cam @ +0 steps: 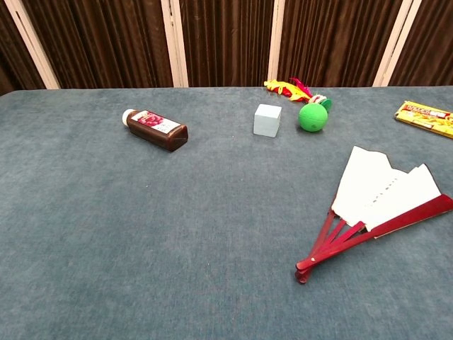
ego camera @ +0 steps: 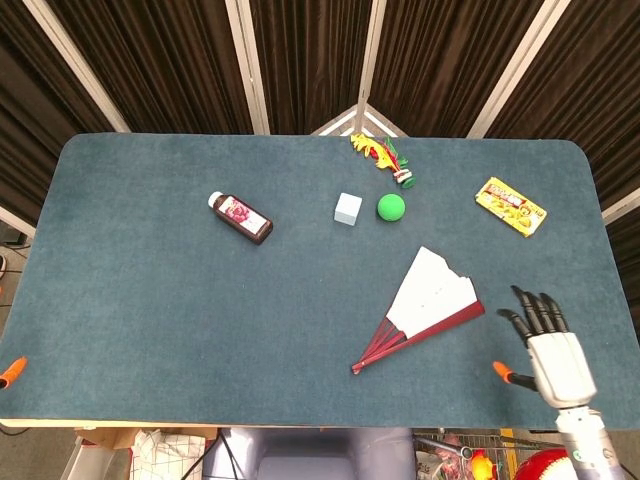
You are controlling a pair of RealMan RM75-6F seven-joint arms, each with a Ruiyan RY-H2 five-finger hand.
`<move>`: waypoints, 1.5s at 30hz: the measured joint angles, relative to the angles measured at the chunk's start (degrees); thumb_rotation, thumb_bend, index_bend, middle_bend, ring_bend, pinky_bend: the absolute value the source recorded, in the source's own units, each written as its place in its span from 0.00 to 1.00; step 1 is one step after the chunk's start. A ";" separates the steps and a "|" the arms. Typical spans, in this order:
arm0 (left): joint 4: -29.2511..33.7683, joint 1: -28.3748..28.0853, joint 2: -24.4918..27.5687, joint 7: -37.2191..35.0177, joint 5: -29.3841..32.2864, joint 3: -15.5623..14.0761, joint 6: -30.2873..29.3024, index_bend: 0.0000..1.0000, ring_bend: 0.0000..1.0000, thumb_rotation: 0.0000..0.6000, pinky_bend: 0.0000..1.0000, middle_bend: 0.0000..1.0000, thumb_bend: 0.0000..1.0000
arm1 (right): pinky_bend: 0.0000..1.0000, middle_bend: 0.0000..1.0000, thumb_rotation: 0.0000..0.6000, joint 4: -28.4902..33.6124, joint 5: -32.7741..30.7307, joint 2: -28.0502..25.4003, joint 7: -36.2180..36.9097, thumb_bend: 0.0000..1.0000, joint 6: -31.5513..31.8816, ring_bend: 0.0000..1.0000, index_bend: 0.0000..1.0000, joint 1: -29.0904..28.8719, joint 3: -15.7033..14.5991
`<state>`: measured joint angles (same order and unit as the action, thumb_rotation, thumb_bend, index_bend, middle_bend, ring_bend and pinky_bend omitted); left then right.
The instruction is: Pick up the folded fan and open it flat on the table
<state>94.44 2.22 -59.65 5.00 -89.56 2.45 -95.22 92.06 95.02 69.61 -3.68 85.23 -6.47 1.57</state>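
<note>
On the table (ego camera: 150,300) lie one fan (ego camera: 425,305), one dark bottle (ego camera: 241,218), one pale cube (ego camera: 347,209) and one green ball (ego camera: 391,207). There is one yellow packet (ego camera: 510,206) and what seems a single red-and-yellow bundle (ego camera: 383,156), too small to tell. Two hands show, the left only by its thumb tip.

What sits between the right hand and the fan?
Nothing: only bare table separates the right hand from the fan, shown in the head view.

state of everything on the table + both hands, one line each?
fan: partly spread, flat on the table, untouched
bottle: lying on its side, capped
green ball: resting beside the pale cube
yellow packet: lying flat
right hand: open, empty, right of the fan
left hand: only an orange tip visible at the left edge
</note>
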 measured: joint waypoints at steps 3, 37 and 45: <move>0.08 0.10 0.10 -0.17 -0.19 -0.15 -0.13 0.01 0.00 1.00 0.00 0.00 0.11 | 0.09 0.08 1.00 -1.25 1.34 2.55 -1.30 0.15 -0.55 0.12 0.33 -0.65 -0.41; 0.24 -0.08 -0.07 1.16 2.40 0.54 1.00 0.01 0.00 1.00 0.00 0.00 0.11 | 0.09 0.08 1.00 -20.30 -0.76 23.00 -7.77 0.22 -12.64 0.14 0.40 -10.77 2.21; 0.34 -0.12 -0.34 2.04 2.91 0.72 1.12 0.01 0.00 1.00 0.00 0.00 0.11 | 0.11 0.09 1.00 -25.29 -1.62 25.05 -6.06 0.26 -13.12 0.16 0.46 -11.96 2.01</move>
<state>94.78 2.10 -59.99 7.04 -86.65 3.17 -94.10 66.76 93.40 94.66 -9.74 72.11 -18.43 3.58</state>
